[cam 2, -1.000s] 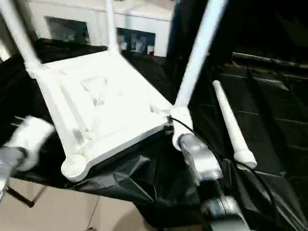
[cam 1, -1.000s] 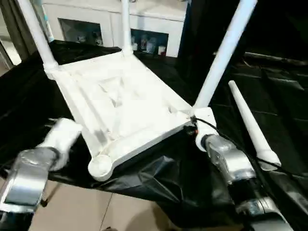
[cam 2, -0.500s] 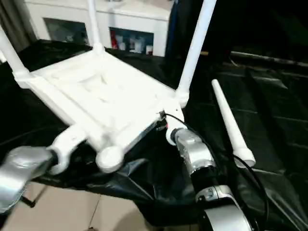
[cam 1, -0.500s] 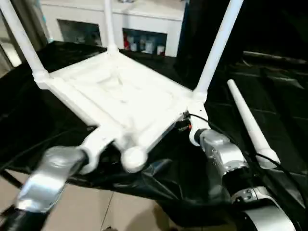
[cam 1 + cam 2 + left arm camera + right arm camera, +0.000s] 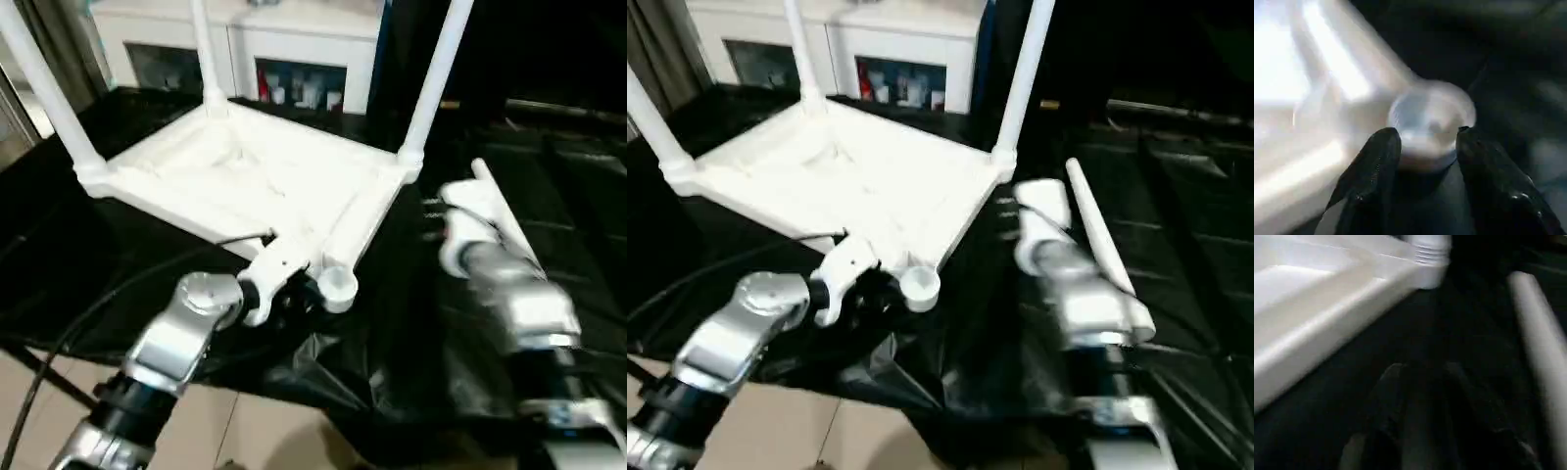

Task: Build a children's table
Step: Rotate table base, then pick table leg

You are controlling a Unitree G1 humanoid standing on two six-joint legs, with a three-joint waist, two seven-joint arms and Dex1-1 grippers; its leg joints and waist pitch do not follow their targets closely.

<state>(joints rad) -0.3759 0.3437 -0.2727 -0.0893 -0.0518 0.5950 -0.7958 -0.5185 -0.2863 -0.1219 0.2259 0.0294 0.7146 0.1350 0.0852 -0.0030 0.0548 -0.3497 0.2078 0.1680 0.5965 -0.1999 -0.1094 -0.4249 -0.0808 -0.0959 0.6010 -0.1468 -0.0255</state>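
Observation:
The children's table tabletop (image 5: 255,176) lies underside up on the black cover. Three white legs stand in its sockets: one at the left (image 5: 44,88), one at the back (image 5: 203,54), one at the right (image 5: 436,78). The near corner socket (image 5: 338,286) holds no leg. My left gripper (image 5: 1425,137) is open at that socket, one black finger (image 5: 1376,156) on each side. The fourth leg (image 5: 1095,230) lies loose to the right. My right gripper (image 5: 1425,377) hovers shut between the tabletop's right edge and the loose leg, holding nothing.
A black plastic sheet (image 5: 118,255) covers the work surface and hangs over its front edge, with tiled floor (image 5: 255,431) below. A white cabinet (image 5: 294,59) stands behind. A black cable (image 5: 88,313) loops beside my left forearm.
The tabletop has swung round, bringing its empty corner to the front middle. My left gripper is now at that socket. My right gripper let go of the right corner and moved back toward the loose leg.

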